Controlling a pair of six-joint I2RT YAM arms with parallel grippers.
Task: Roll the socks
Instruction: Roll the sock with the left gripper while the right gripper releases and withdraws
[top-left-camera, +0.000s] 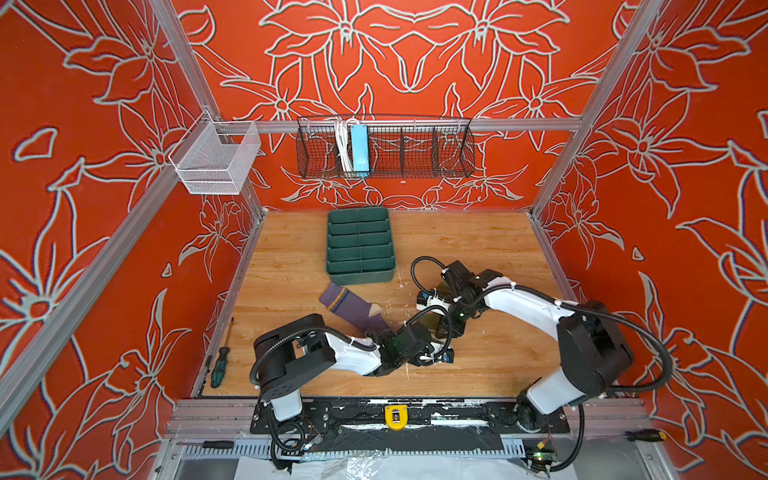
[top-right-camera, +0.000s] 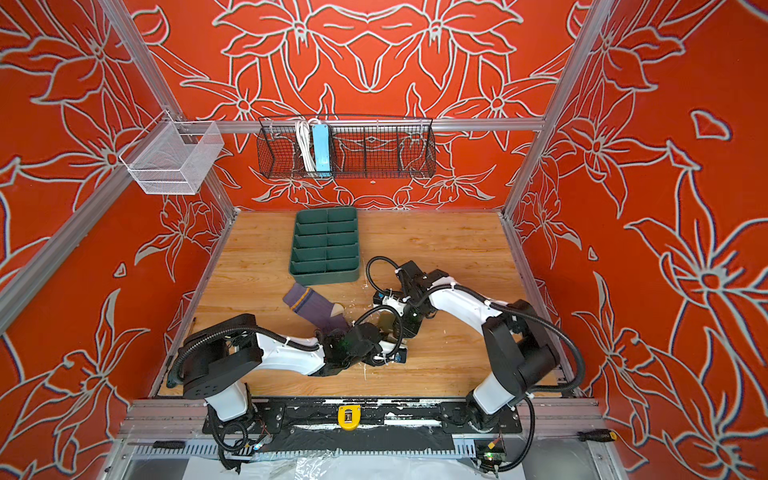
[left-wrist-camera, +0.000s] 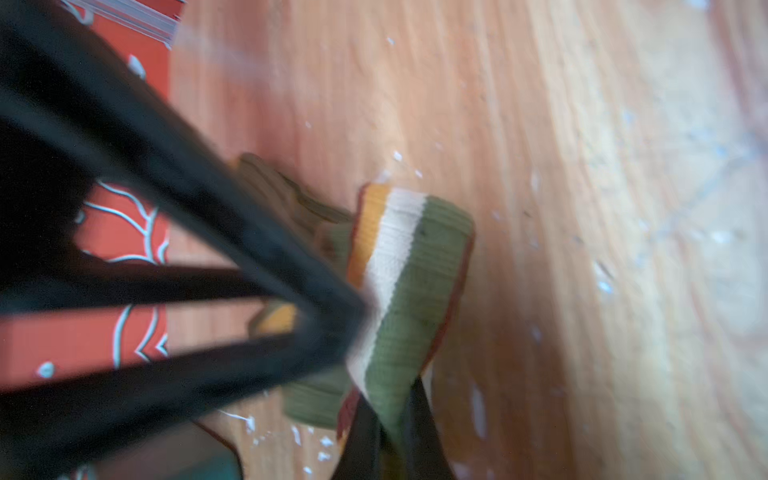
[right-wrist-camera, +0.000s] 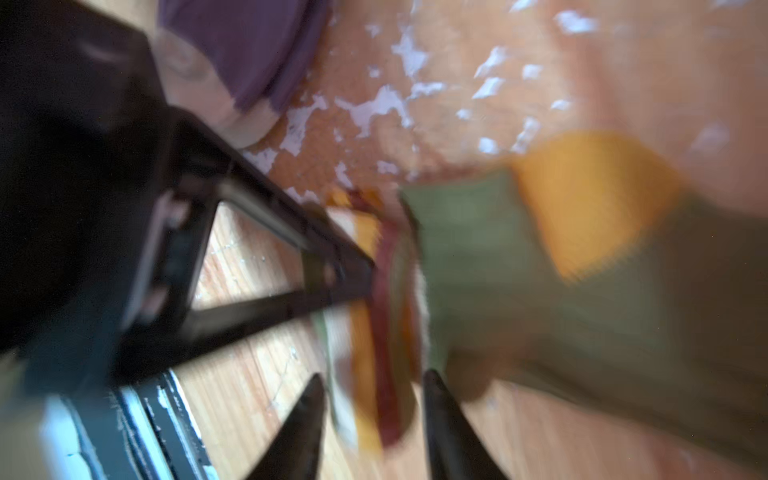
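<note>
The olive-green sock (left-wrist-camera: 411, 286) has a cream, mustard and brown striped cuff. My left gripper (left-wrist-camera: 390, 419) is shut on that cuff. My right gripper (right-wrist-camera: 374, 399) stands open, its jaws apart either side of the striped cuff (right-wrist-camera: 376, 374). The sock's mustard heel (right-wrist-camera: 594, 199) lies just beyond on the wood. In both top views the two wrists meet at centre front. They hide most of the olive-green sock (top-right-camera: 386, 322) and both pairs of fingertips. The purple sock (top-left-camera: 353, 307) lies flat just left of them, with its yellow cuff stripe towards the tray.
A green divided tray (top-left-camera: 359, 249) stands behind the purple sock. A screwdriver (top-left-camera: 220, 365) lies on the table's left edge. On the back wall hangs a black wire basket (top-left-camera: 386, 149), and on the left wall a white mesh basket (top-left-camera: 216, 158). White flecks dot the wooden table (top-left-camera: 478, 249).
</note>
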